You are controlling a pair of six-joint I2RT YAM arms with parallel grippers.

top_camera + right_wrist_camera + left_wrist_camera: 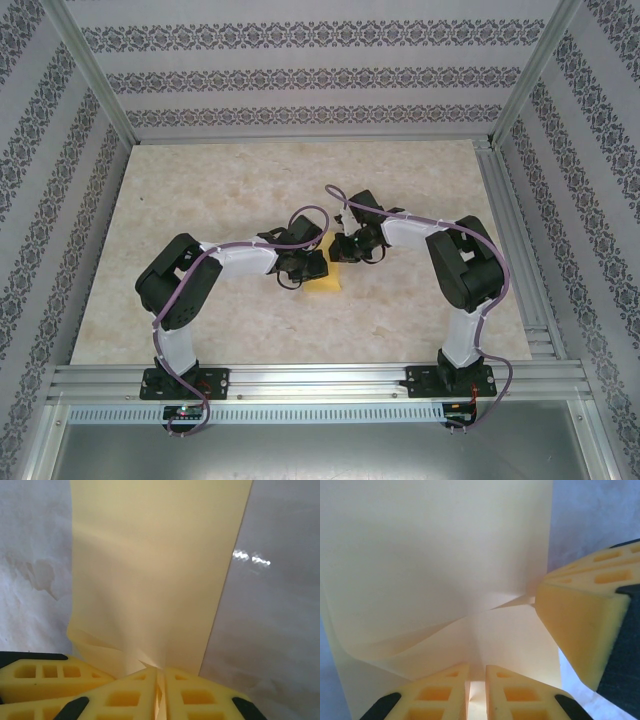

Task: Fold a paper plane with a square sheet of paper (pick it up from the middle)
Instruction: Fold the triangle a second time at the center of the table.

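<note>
Marble-look beige worktop, patterned wall panels round it, aluminium rails along the near edge. Left arm and right arm both reach in and meet mid-worktop.

The square sheet of paper, plain yellow, sits at the centre right where the two grippers meet; from above just a small patch shows beside the left one. Left wrist view: the sheet is bowed, with a loose layer curling across its lower part.

Left gripper: jaws nearly together, narrow slit, paper edge loose in it. One right-gripper finger is just beside it, touching the sheet.

Right gripper: same, narrow slit, open around the paper's near edge. A left-gripper finger lies alongside.
</note>
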